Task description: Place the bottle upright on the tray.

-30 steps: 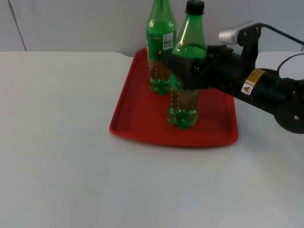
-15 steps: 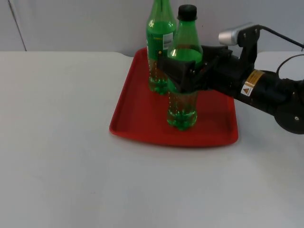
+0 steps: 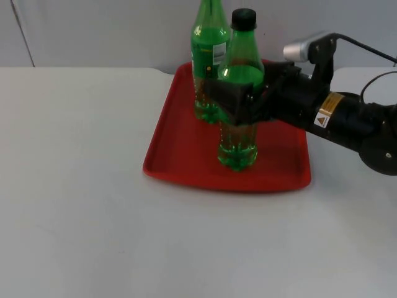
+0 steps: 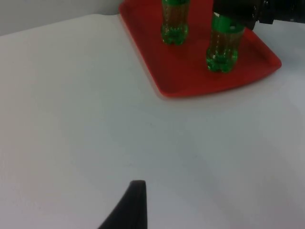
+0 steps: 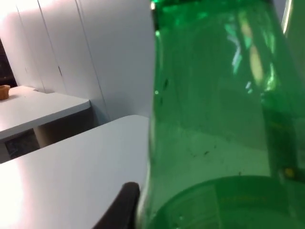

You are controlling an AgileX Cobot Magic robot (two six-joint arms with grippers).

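Note:
A green bottle (image 3: 239, 139) with a black cap stands upright on the red tray (image 3: 180, 143), near its front edge. My right gripper (image 3: 239, 99) reaches in from the right and is open around the bottle's middle. In the right wrist view the green bottle (image 5: 214, 119) looms very close, and a black fingertip (image 5: 125, 200) rests against its side. From the left wrist view the same bottle (image 4: 221, 45) stands on the tray (image 4: 190, 76). My left gripper (image 4: 136, 200) waits over bare table, well short of the tray.
A second green bottle (image 3: 208, 56) with a label stands upright at the tray's back, close behind the front one, and appears again as the rear bottle (image 4: 174, 24) from the left wrist. White table lies left of and in front of the tray. The grey partition wall stands behind.
The front bottle went from tilted to upright. My right gripper shifted a little left with it. The rear bottle and tray stayed put.

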